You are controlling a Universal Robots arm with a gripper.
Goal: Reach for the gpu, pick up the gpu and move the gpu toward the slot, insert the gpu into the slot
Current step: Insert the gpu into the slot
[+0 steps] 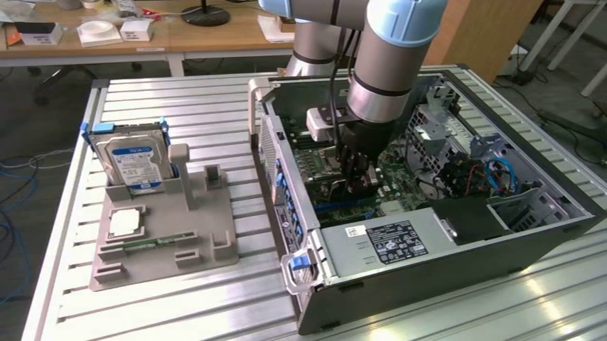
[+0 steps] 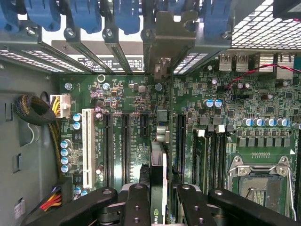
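The tool (image 2: 159,207) is clamped on the gpu (image 2: 158,183), gripping its top edge so the card hangs edge-down inside the open computer case (image 1: 531,234). Directly beneath the tool lies the motherboard (image 2: 263,117); the card's bracket lines up with the rear opening, and the slot itself is hidden under the card

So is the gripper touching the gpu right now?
Touching. In the wrist view the gripper has its fingers on either side of the gpu, which stands edge-on between them above the motherboard.
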